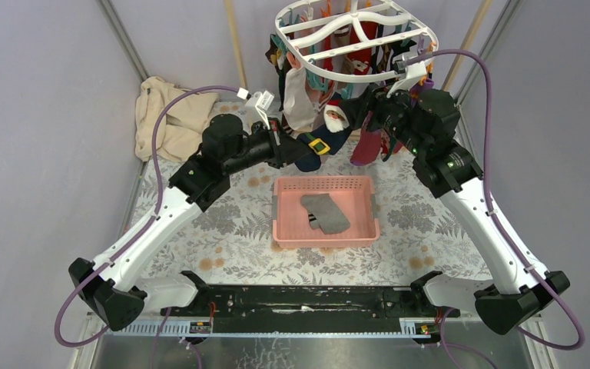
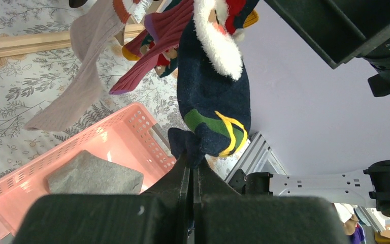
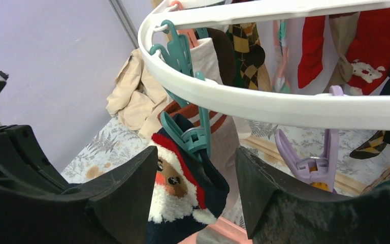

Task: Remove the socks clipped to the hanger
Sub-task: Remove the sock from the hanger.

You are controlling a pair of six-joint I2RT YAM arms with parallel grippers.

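A big table (image 1: pixel 223 231) with a leafy cloth is sitting under everything. Above its far side the white hanger (image 3: pixel 264 104) is hanging, and lots of socks (image 3: pixel 246 51) are dangling from the clips round its rim: red ones, a brown checked one, a pale one.

A pile of beige cloth (image 1: pixel 167 115) is lying at the far left corner. A pink basket (image 1: pixel 326 240) is sitting in the middle of the table, and a grey sock (image 1: pixel 325 213) is lying flat inside it.

A dark blue Santa sock (image 2: pixel 210 96) is hanging from the near side of the hanger. The left gripper (image 2: pixel 192 160) is squeezing its toe end - both fingers are pressed tight together on the cloth.

The right gripper (image 3: pixel 195 157) is up under the rim with its fingers spread apart, one on each side of the teal clip (image 3: pixel 190 137) that is biting the top of the Santa sock. They are not touching the clip. A purple clip (image 3: pixel 310 162) is hanging just beside it.
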